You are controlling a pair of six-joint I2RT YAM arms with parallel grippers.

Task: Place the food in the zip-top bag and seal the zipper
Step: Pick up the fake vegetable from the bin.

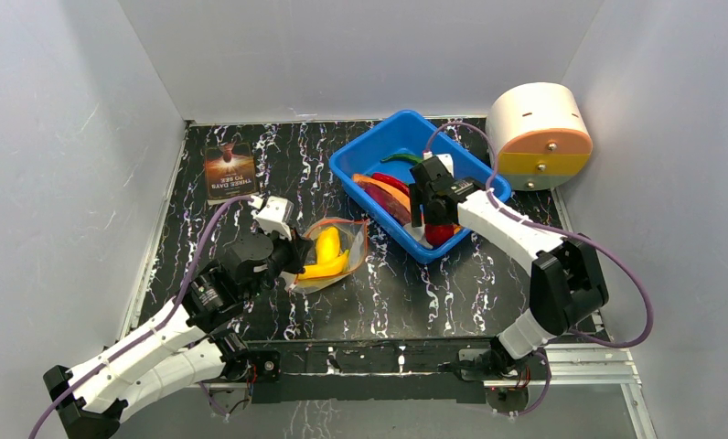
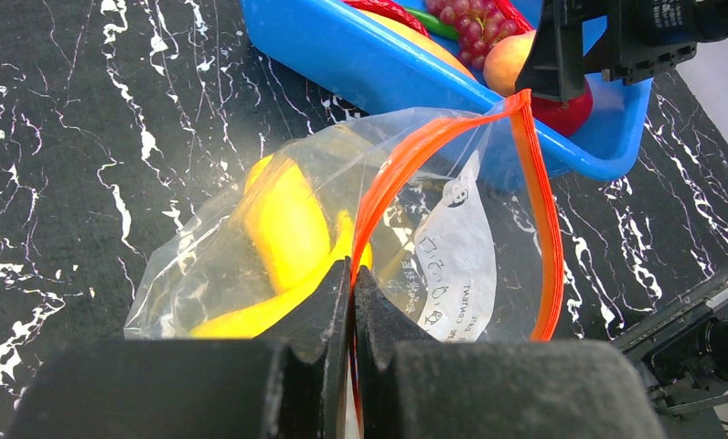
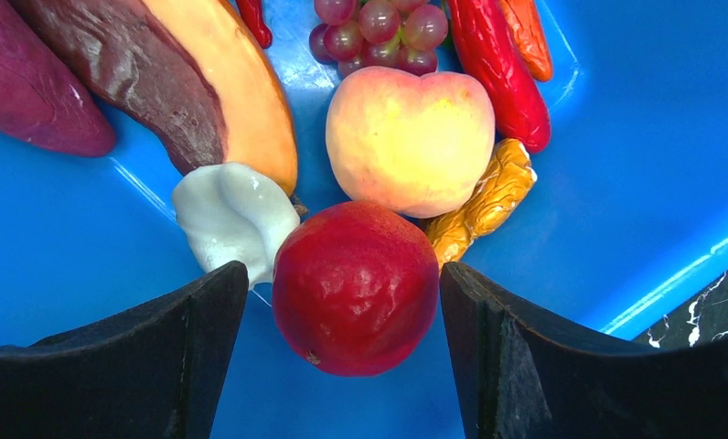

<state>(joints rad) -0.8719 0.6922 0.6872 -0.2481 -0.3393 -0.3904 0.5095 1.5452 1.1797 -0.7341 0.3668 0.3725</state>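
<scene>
1. Clear crinkly zip-top bag (image 2: 452,238) holds a yellow banana (image 2: 283,224); left hand (image 2: 351,293) clamps its orange zipper strip (image 2: 534,210).
2. Blue plastic tub (image 3: 616,165) beside it holds red apple (image 3: 356,288), orange peach (image 3: 409,137), grapes (image 3: 379,32).
3. Right wrist view alone: right hand (image 3: 342,274) apart, flanking the apple.

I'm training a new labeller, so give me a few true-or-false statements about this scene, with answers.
1. The left tool is shut on the zipper of the zip-top bag. True.
2. The bag is empty. False: a banana lies inside.
3. The right tool is clamped on the red apple. False: its jaws stand open on either side of it.
4. The peach lies in the blue tub. True.
</scene>
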